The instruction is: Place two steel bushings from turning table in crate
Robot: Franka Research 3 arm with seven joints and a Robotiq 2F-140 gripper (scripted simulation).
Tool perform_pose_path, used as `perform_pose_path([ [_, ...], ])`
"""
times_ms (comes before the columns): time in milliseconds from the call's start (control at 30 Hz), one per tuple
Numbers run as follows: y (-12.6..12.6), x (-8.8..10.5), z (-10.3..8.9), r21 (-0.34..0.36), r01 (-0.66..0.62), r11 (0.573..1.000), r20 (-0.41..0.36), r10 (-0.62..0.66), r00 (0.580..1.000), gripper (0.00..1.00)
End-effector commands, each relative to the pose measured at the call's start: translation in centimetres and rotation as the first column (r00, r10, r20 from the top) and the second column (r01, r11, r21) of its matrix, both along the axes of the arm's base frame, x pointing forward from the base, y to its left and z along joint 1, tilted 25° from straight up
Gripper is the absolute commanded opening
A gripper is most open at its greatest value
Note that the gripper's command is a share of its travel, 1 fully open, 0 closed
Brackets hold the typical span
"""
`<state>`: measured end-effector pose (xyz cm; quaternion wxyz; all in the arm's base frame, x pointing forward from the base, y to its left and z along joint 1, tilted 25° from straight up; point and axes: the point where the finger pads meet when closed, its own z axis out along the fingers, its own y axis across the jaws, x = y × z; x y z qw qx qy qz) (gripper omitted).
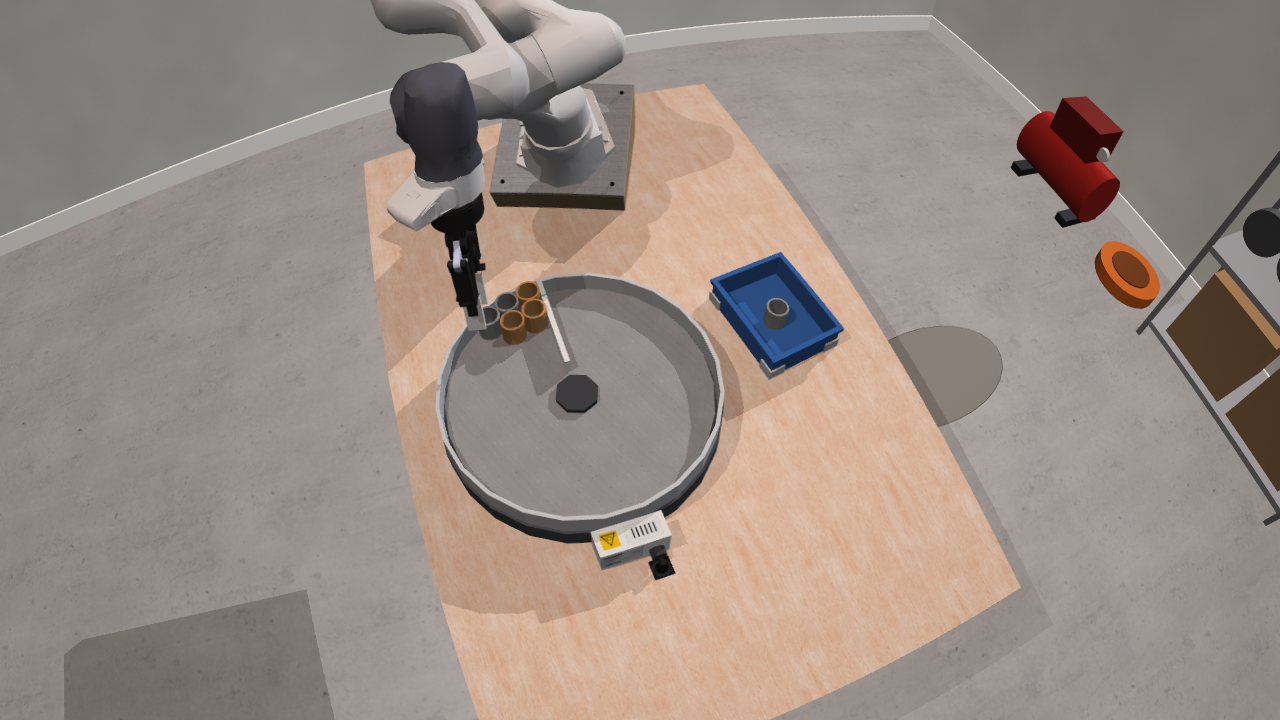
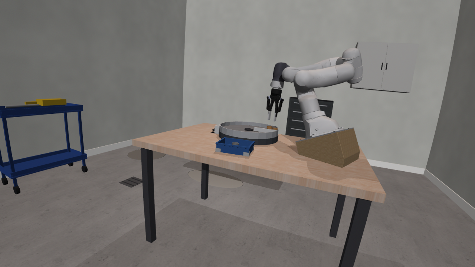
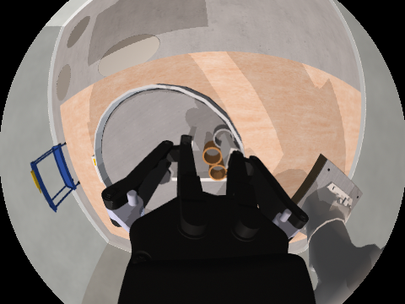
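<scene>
The grey turning table (image 1: 581,456) (image 2: 249,137) (image 3: 104,137) holds a cluster of bushings at its back left, against a white divider bar (image 1: 559,331). Three are bronze bushings (image 1: 534,314) (image 3: 212,154). Two are steel bushings (image 1: 506,300) (image 3: 223,135), one partly hidden behind my fingers. Another steel bushing (image 1: 777,310) stands upright in the blue crate (image 1: 812,291) (image 2: 234,147) to the right of the turning table. My gripper (image 1: 472,315) (image 2: 271,117) (image 3: 208,138) hangs well above the cluster with its fingers partly apart and nothing between them.
A black hub (image 1: 577,394) sits at the turning table's middle and a white control box (image 1: 631,540) at its front rim. The arm's base block (image 1: 563,170) (image 2: 328,151) stands at the back of the wooden table.
</scene>
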<state>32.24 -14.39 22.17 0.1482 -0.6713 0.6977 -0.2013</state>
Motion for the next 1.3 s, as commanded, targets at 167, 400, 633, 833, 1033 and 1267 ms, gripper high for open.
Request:
perform_pose_path([
  [167, 0.0, 0.0, 0.0, 0.0, 0.0, 1.0, 0.0, 0.0, 1.0, 0.28],
  [400, 0.0, 0.0, 0.0, 0.0, 0.0, 1.0, 0.0, 0.0, 1.0, 0.28],
  [633, 0.0, 0.0, 0.0, 0.0, 0.0, 1.0, 0.0, 0.0, 1.0, 0.28],
  [833, 0.0, 0.0, 0.0, 0.0, 0.0, 1.0, 0.0, 0.0, 1.0, 0.28],
  [1033, 0.0, 0.0, 0.0, 0.0, 0.0, 1.0, 0.0, 0.0, 1.0, 0.28],
  [1267, 0.0, 0.0, 0.0, 0.002, 0.001, 1.0, 0.0, -0.001, 1.0, 0.1],
])
